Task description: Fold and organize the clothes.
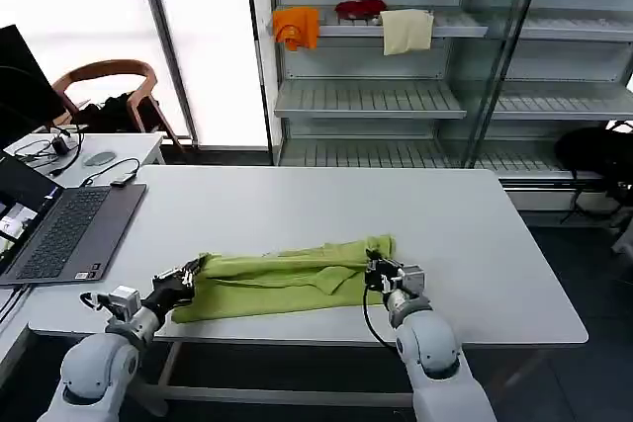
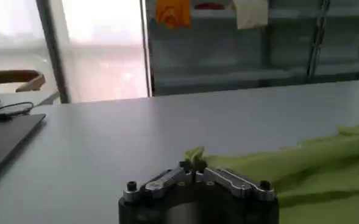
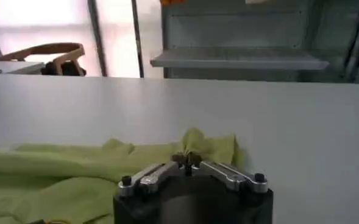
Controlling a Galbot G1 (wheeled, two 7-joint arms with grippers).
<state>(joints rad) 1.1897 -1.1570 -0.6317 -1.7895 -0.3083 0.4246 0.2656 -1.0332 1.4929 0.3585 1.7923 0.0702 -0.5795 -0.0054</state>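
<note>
The clothes, a lime yellow-green T-shirt [image 1: 282, 279], lie bunched in a long strip near the front of the white table [image 1: 326, 210]. At the strip's left end my left gripper [image 1: 191, 272] is shut on a pinch of the fabric; the left wrist view has a green tuft [image 2: 195, 156] sticking up between the closed tips of that gripper [image 2: 193, 168]. My right gripper [image 1: 374, 270] is shut on the shirt's right end, and the right wrist view has cloth [image 3: 194, 145] rising from the pinched tips of that gripper [image 3: 186, 160].
An open laptop [image 1: 59, 229] lies on the table's left side with cables and a mouse on a side desk behind it. Grey shelves [image 1: 396, 32] at the back carry orange, red and cream cloths. A wooden chair [image 1: 109, 91] stands at back left.
</note>
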